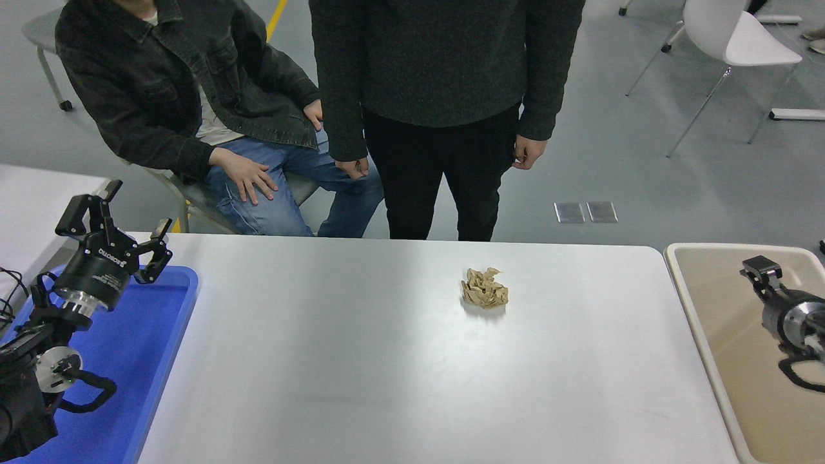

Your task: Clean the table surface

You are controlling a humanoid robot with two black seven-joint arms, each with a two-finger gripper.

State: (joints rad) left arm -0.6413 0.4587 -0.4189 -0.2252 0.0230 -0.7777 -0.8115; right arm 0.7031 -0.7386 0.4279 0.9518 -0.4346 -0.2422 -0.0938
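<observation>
The white table surface (361, 361) fills the middle of the head view. A crumpled ball of brown paper (485, 288) lies on it, right of centre and toward the far edge. My right gripper (762, 270) comes in from the right edge and hangs over the beige bin (702, 335), well to the right of the paper and apart from it. My left gripper (119, 227) is open and empty, parked at the lower left above the blue tray (148, 361).
Two people are at the table's far side: one sits at the upper left with a hand (247, 175) on a knee, one stands at the centre (445, 96). A white chair (735, 38) stands at the far right. A second white table (32, 193) lies at the left.
</observation>
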